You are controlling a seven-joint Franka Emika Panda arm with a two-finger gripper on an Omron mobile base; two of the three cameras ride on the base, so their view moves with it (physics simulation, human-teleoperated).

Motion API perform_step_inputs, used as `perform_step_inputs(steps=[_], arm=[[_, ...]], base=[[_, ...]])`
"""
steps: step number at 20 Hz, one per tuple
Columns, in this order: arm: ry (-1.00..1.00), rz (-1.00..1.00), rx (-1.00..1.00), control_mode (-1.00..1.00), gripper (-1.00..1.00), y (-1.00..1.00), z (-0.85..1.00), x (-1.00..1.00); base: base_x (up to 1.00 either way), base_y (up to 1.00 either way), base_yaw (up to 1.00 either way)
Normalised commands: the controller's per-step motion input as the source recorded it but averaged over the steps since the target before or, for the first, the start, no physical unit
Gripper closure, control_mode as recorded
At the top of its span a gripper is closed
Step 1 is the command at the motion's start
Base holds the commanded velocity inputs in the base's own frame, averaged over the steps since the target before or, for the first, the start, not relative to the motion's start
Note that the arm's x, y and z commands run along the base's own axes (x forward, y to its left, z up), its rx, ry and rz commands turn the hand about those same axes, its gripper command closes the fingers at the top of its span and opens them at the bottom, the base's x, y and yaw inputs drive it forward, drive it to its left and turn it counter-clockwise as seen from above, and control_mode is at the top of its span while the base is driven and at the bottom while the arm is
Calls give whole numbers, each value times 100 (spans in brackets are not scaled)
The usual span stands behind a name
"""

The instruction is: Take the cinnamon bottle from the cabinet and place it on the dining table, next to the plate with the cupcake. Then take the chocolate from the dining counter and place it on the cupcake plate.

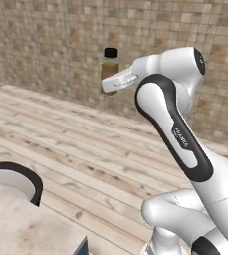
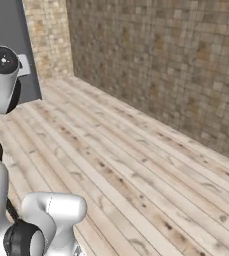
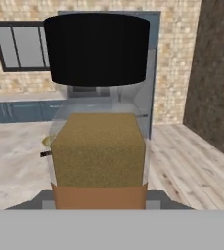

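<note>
One cinnamon bottle [image 3: 98, 117] in claw [image 1: 109, 79]

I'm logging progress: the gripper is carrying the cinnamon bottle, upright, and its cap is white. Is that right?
Not quite: the cap is black, not white. The hand view shows the cinnamon bottle close up with its black cap on top, and the left base view shows it upright in the gripper, carried above the wooden floor.
</note>
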Motion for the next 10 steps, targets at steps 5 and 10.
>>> perform_step_inputs(steps=[5,10], arm=[[0,0,0,100,100,0,0,0],[0,0,0,100,100,0,0,0]], base=[[75,0,40],[71,0,43]])
